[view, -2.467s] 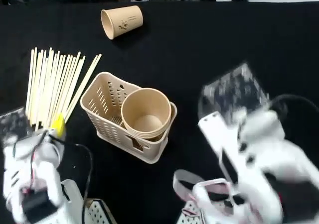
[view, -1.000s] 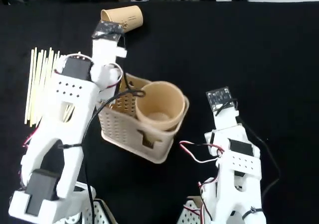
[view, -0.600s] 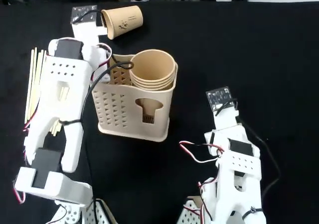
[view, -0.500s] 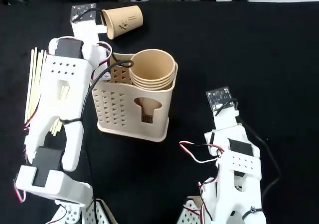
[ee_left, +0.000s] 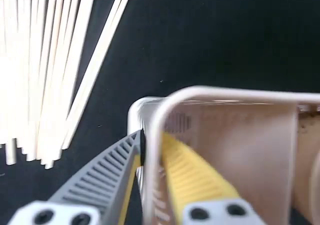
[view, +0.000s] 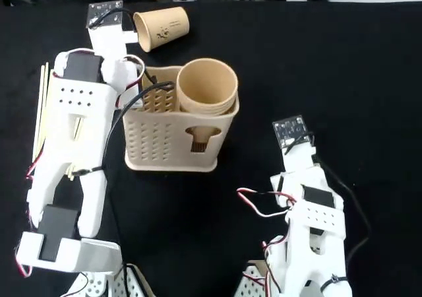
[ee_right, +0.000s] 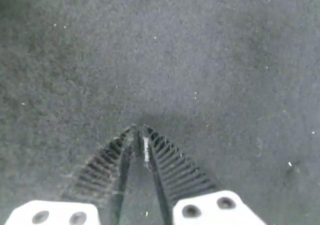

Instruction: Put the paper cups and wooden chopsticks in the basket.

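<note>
Several nested paper cups (view: pixel 207 86) are sitting in the perforated plastic basket (view: pixel 171 145), whose rim the left gripper (ee_left: pixel 149 144) is pinching (one ridged finger (ee_left: pixel 192 175) inside). Another cup (view: pixel 161 28) is lying sideways; slim wooden chopsticks (ee_left: pixel 45 70) are fanning alongside. Right gripper (ee_right: pixel 139 136) is hovering clenched over black cloth (ee_right: pixel 225 60).

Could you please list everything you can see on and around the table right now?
basket: one, beige, upright mid-table.
stacked cups: nested, number unclear, tan, in the basket's right end in the high view.
lone cup: one, tan, on its side at the table's far edge.
chopsticks: a bundle, pale wood, on the cloth left of the basket.
table: one, black cloth.
left tool: grey and yellow, clamped across the basket's wall.
right tool: dark, shut over bare cloth.
</note>
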`<action>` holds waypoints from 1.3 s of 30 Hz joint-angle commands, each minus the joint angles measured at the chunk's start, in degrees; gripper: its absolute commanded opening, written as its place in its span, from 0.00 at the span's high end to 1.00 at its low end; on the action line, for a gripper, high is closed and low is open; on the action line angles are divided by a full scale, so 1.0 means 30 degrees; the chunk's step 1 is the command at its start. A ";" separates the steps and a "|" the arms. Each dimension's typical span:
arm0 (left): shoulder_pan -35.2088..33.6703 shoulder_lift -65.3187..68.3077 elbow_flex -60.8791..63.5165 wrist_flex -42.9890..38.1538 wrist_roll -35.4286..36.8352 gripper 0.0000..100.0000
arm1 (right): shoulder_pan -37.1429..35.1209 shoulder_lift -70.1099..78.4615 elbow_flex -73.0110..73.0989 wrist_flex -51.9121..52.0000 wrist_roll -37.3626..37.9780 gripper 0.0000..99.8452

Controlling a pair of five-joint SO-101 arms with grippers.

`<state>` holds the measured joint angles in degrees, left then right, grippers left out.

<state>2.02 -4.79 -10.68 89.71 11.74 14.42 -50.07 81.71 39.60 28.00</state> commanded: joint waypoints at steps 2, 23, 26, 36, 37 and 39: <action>0.0015 -0.1172 -0.0484 0.1729 -0.2286 0.72 | -0.0176 -0.0220 -0.0073 -0.0352 0.0147 0.99; -0.3883 -0.3311 -0.9333 0.3722 -0.2784 0.69 | -0.0176 -0.0220 -0.0044 -0.0322 0.0059 0.99; -0.6520 -0.3956 -0.9480 0.3663 -0.4601 0.69 | -0.0176 -0.0220 -0.0044 -0.0322 0.0088 0.99; -1.0740 0.4132 -0.5231 -0.1114 -0.8967 0.69 | -0.0176 -0.0220 -0.0044 -0.0352 0.0088 0.99; -1.0681 0.5245 -0.5260 -0.1407 -0.9465 0.69 | -0.0176 -0.0220 -0.0044 -0.0352 0.0088 0.99; -1.0564 0.7590 -0.5670 -0.1993 -1.0022 0.69 | -0.0176 -0.0220 -0.0044 -0.0352 0.0117 0.99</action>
<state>-29.54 7.43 -26.77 87.52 -14.20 14.42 -50.07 81.71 39.60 28.00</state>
